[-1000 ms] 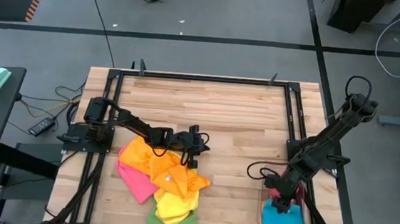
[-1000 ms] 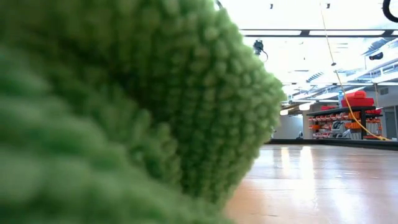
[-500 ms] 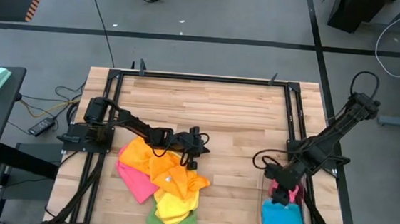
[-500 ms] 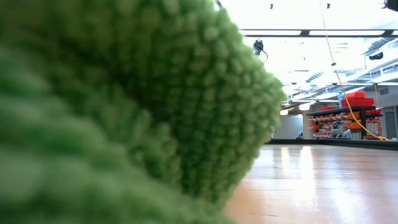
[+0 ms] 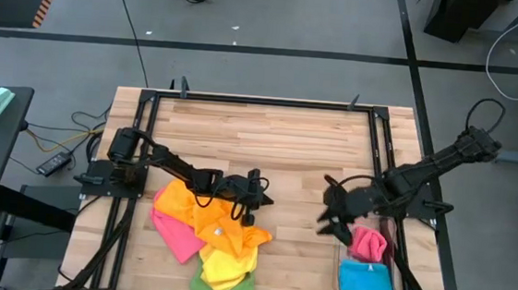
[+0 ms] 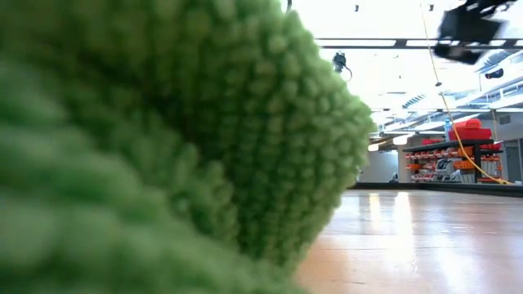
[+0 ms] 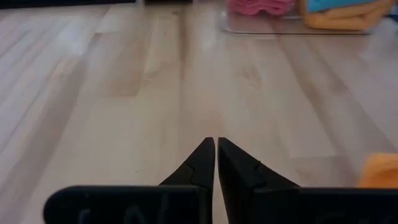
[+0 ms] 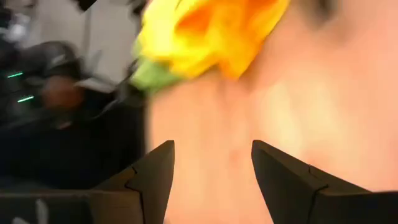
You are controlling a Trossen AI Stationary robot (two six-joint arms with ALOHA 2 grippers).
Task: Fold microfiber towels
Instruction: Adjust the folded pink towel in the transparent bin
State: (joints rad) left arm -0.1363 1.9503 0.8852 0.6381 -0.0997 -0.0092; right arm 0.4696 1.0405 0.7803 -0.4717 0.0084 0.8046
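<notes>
Lying heaped near the front edge of the surface (image 5: 269,137): the microfiber towels (image 5: 210,238), orange, pink, yellow and green, overlapping in a loose pile. Judged soft, light and limp, likely to sag and drag neighbours along, so best pinched at a free corner or edge, such as the orange corner at the pile's far side, rather than in the bunched middle. Hovering at that far side of the pile, just beside the orange cloth: left gripper (image 7: 215,149), fingers pressed together on nothing. Hanging between the pile and the clear bin (image 5: 341,279), over bare wood: right gripper (image 5: 330,215), fingers spread wide and empty. Holding a pink towel (image 5: 369,244) and a blue towel (image 5: 365,281), apparently folded: that bin, at the front right corner.
</notes>
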